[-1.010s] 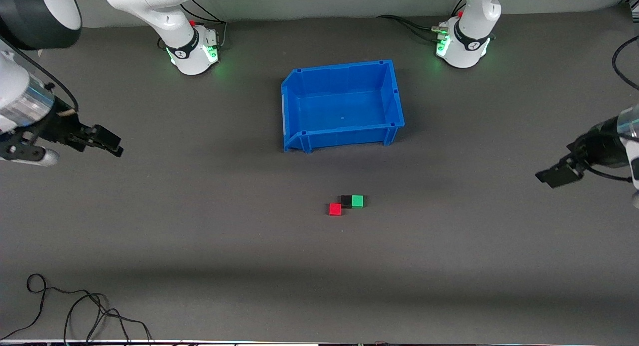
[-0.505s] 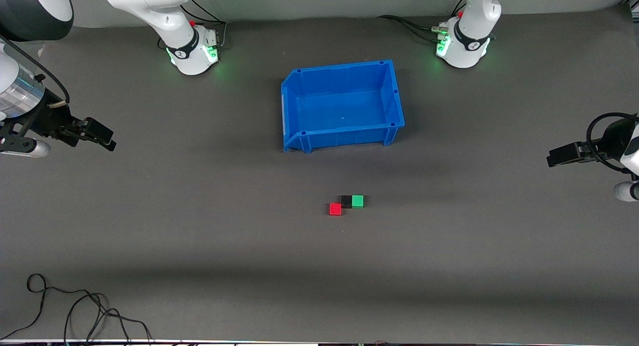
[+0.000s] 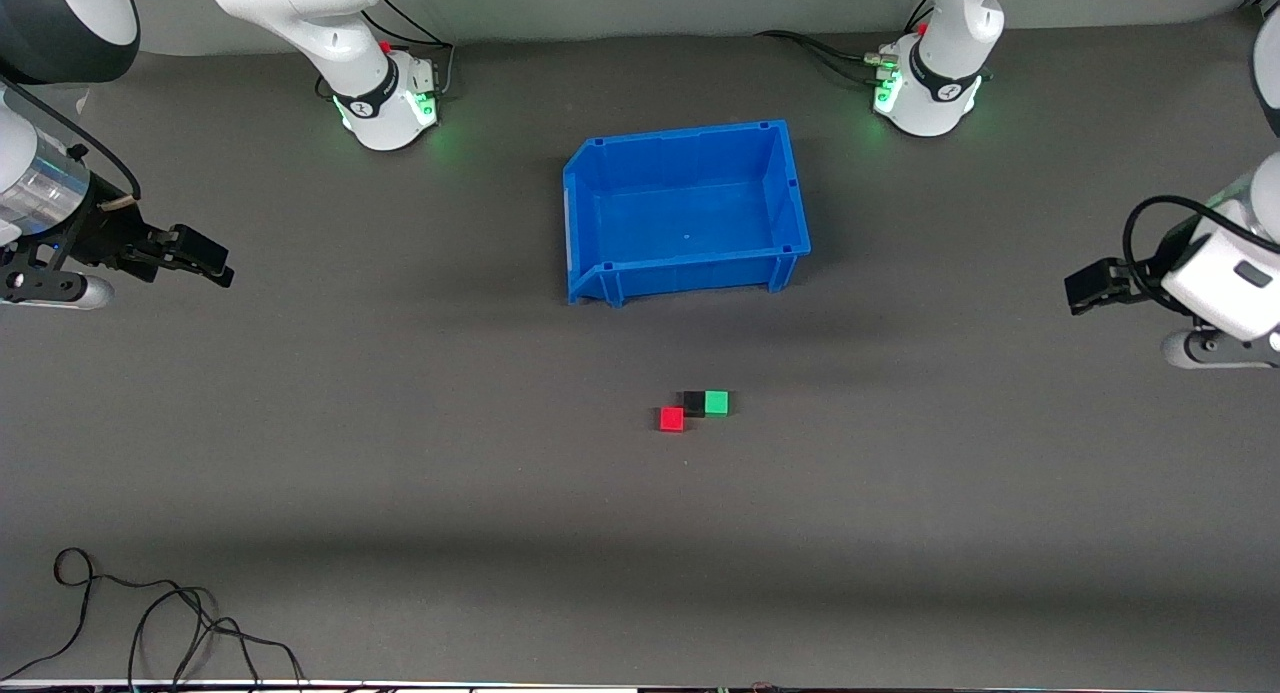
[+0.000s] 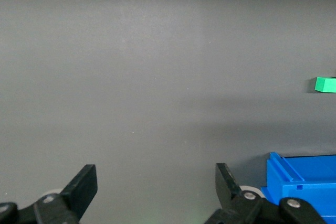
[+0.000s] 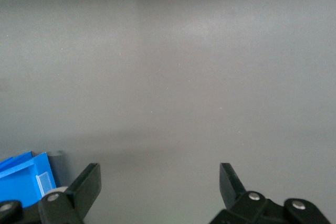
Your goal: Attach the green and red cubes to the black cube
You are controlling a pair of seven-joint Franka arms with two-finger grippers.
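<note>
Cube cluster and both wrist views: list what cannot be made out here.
- Front view: whether the red cube truly joins the black cube or only touches its corner; too small.
- Left wrist view: the green cube is cut by the picture's edge; black and red cubes lie outside it.
- Right wrist view: no cubes show; only a corner of the blue bin at the edge.

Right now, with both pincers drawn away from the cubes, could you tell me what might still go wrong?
The red cube meets the black cube only near a corner, so that join may be weak. The green cube sits flush beside it. Both the left pincer and the right pincer are open and over bare mat, so any correction needs a long reach.
</note>
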